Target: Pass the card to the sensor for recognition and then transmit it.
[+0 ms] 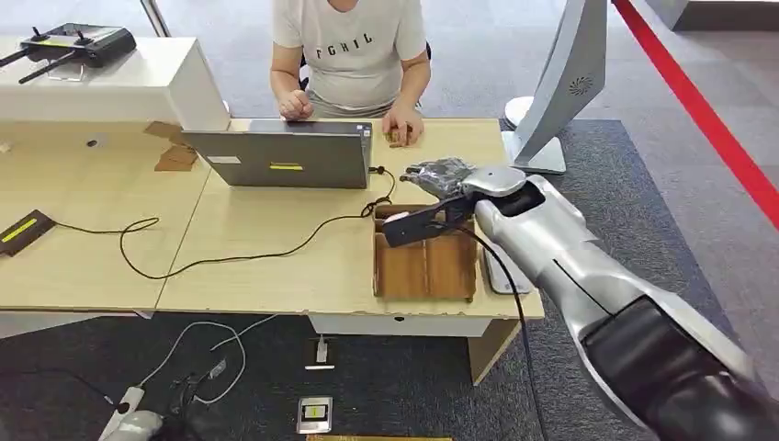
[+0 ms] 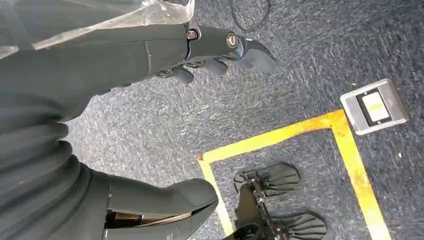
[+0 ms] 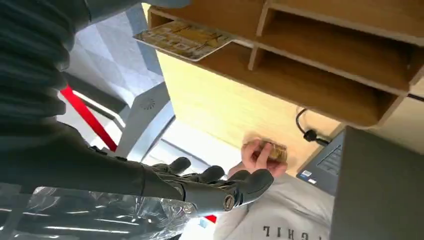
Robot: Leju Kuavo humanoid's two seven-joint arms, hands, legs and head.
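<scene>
Seen from the right wrist: card [image 3: 184,40] lying in an end slot of the wooden tray [image 3: 320,75], right hand [image 3: 210,187] just beside the tray, fingers apart, empty. From above, card hidden. Left hand [image 2: 220,50] hanging over grey carpet [image 2: 310,65], fingers apart, empty. Tray on a pale wooden desk [image 1: 276,266].

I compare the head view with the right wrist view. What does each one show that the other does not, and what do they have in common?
Head view, not the wrist view: the remote controller on the white box, the black cable across the table, and the floor socket.
Right wrist view, not the head view: the printed face of the card, lying at the organizer's edge.
Both: the wooden organizer, the laptop, the seated person, the grey stand and the right hand, which holds nothing.
</scene>
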